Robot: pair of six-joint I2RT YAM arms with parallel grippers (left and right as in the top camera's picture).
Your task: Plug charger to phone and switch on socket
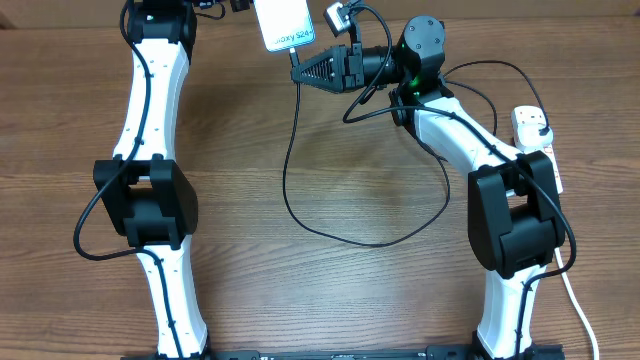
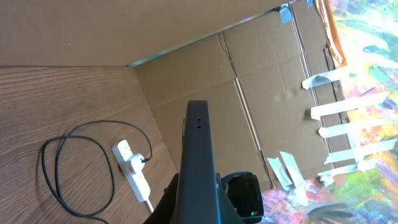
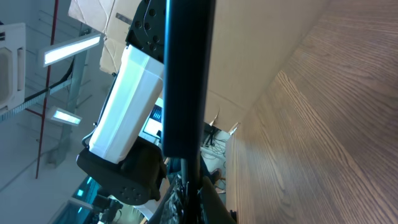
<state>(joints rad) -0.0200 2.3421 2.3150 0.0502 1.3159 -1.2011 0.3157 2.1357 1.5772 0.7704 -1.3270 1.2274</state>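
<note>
**Item 1, left gripper** (image 2: 194,211): closed on the phone (image 1: 283,22). The phone is held off the table at the 12 o'clock edge, screen towards the overhead camera and its top cut off by the frame. In the left wrist view it is seen edge-on as a dark slab.

**Item 2, right gripper** (image 1: 296,72): closed, fingers pointed towards 9 o'clock, tip just below the phone's lower edge. The charger (image 1: 284,175) leaves this tip. Its connector touches the phone. A dark glossy bar fills the centre of the right wrist view, and its identity cannot be told.

**Item 3, charger cable:** it drops from the gripper tip towards 6 o'clock, then is laid in a wide loop across the table centre. It passes under the right arm and ends at the socket (image 1: 528,130).

**Item 4, socket:** it lies at the 3 o'clock edge, half hidden by the right arm. The switch position is too small to read. A thick white cord (image 1: 575,300) runs from it towards 5 o'clock.

**Item 5, table** (image 1: 330,300): bare wood is seen between the arms below the loop, and from 7 to 10 o'clock outside the left arm.

**Item 6, cardboard wall** (image 2: 261,81): it stands along the far edge, close behind the phone and the socket.
</note>
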